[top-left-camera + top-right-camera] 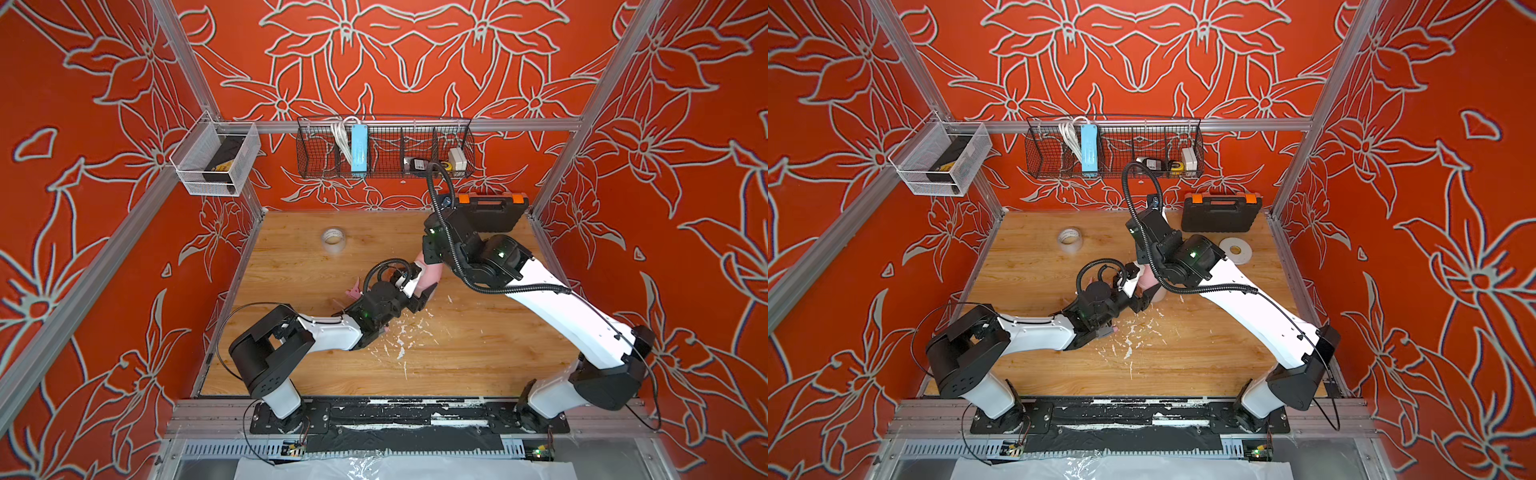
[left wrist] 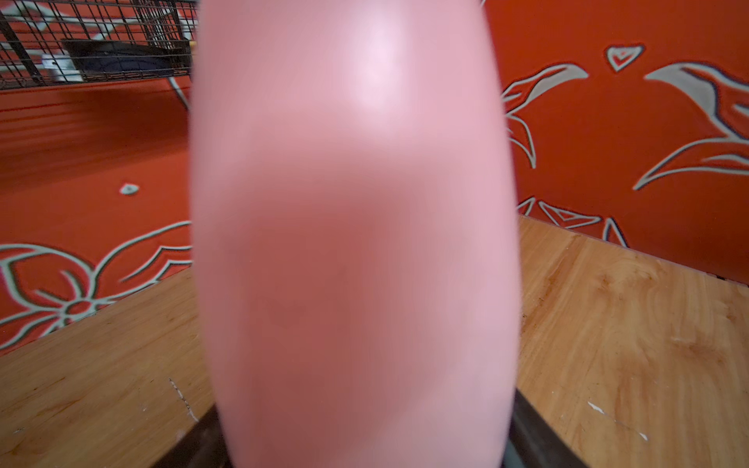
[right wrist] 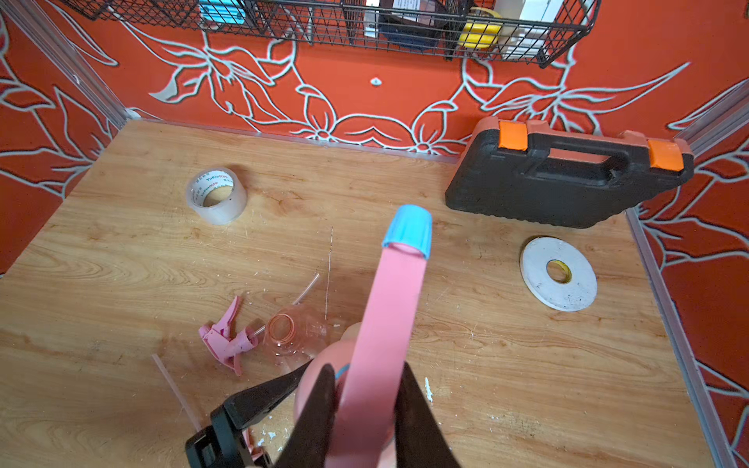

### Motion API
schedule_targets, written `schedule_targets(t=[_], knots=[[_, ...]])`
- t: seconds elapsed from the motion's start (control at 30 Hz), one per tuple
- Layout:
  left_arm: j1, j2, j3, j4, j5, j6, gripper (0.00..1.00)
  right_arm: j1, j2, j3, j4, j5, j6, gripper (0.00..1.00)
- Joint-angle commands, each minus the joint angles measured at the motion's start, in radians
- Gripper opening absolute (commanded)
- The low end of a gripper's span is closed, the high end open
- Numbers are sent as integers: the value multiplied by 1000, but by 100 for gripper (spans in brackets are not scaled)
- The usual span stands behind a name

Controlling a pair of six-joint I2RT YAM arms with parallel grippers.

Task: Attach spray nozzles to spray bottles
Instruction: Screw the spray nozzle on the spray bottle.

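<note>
My left gripper (image 2: 367, 445) is shut on the opaque pink spray bottle (image 2: 352, 210), which fills the left wrist view; a dark finger edges each side of its base. In both top views the bottle (image 1: 430, 276) (image 1: 1148, 282) shows between the two wrists at mid-table. My right gripper (image 3: 367, 389) is shut on the pink-and-blue spray nozzle (image 3: 389, 308), blue tip pointing away, right over the pink bottle's top. An all-pink nozzle (image 3: 227, 342) lies on the table beside the translucent orange bottle (image 3: 296, 332).
A clear tape roll (image 3: 217, 194) stands at the back left, and a flat white tape roll (image 3: 559, 273) lies at the right. A black tool case (image 3: 563, 182) leans on the back wall. A loose clear tube (image 3: 174, 389) lies near the left gripper.
</note>
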Motion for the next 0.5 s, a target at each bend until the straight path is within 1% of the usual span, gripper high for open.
schedule_targets(t=[0.0,0.13,0.3,0.47], knots=[[10,-22,17,169,-35,3,35,15,-5,8,-141,-43,-26,21],[10,-12,7,168,-27,4,35,15,-31,5,-112,-57,-76,28],[10,-4,0,167,-19,7,35,15,-70,-19,-57,-70,-110,31],[10,-2,5,156,-16,17,35,15,-82,-18,-42,-84,-125,34]])
